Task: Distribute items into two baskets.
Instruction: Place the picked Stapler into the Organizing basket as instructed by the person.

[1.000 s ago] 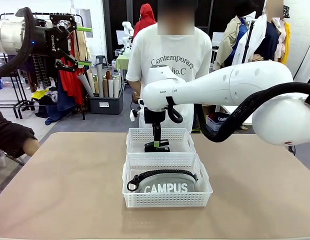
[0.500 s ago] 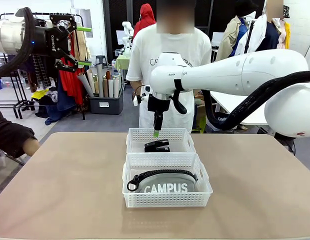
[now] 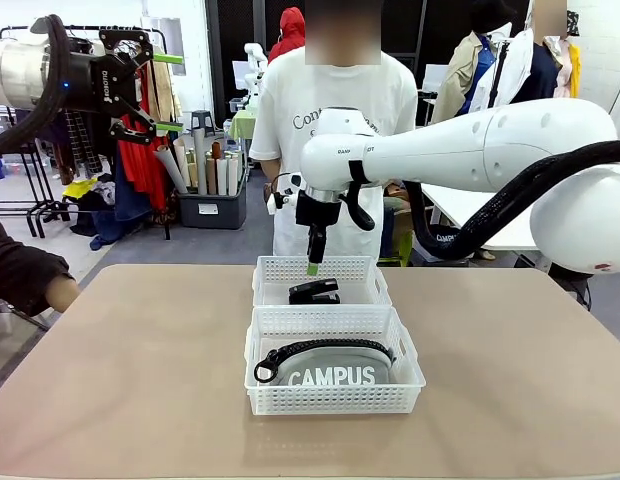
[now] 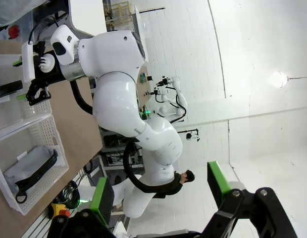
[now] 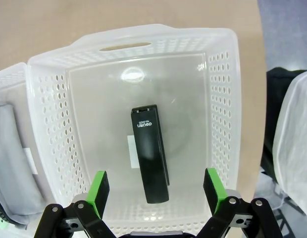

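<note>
On the tan table (image 3: 140, 380) before clothing racks (image 3: 140, 150), two baskets (image 3: 333, 375); both end effectors (image 3: 312, 262) apart, empty.

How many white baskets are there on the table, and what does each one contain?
2. The near basket holds the grey CAMPUS pouch. The far basket, directly behind and touching it, holds the black stapler, lying flat below the open right hand.
</note>
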Robot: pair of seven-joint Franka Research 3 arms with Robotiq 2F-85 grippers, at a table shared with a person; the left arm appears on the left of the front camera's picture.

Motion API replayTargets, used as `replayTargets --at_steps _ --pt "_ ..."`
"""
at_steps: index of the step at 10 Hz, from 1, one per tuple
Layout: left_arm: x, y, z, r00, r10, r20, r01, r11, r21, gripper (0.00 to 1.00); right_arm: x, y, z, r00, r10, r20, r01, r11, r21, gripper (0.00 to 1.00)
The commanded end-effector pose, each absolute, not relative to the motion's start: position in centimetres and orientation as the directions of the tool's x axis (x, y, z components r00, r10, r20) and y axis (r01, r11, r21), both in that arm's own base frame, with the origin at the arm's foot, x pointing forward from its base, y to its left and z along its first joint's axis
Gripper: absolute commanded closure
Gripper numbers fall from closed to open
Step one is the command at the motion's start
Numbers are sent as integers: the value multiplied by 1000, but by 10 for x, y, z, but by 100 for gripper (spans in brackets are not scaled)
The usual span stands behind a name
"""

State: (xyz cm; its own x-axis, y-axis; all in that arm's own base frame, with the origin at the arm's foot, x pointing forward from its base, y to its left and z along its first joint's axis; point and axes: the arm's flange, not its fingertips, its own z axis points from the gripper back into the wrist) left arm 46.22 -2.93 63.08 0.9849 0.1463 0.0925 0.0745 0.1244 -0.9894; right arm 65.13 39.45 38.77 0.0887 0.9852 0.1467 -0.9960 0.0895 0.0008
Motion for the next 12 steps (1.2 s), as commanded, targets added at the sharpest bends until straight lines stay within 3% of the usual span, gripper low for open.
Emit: replayTargets --at_steps 1,3,7,8,9,12 --pt "461 -29 632 985 146 94 76 121 -990 0 651 394 388 89 985 147 -996 90 0 0" --pt "461 -29 632 985 146 94 76 121 -990 0 621 361 425 165 951 262 -981 131 141 0" --pt "461 -29 632 985 146 94 76 121 -990 0 550 286 495 213 903 374 -977 199 76 0" --pt "461 -29 632 985 146 94 76 121 -990 0 534 266 511 297 867 401 -954 256 153 0" --pt "461 -29 632 985 146 94 76 121 -990 0 523 244 525 367 814 451 -913 223 341 0" --pt "461 -29 632 985 146 94 76 121 -990 0 480 187 550 524 680 513 -843 331 423 0"
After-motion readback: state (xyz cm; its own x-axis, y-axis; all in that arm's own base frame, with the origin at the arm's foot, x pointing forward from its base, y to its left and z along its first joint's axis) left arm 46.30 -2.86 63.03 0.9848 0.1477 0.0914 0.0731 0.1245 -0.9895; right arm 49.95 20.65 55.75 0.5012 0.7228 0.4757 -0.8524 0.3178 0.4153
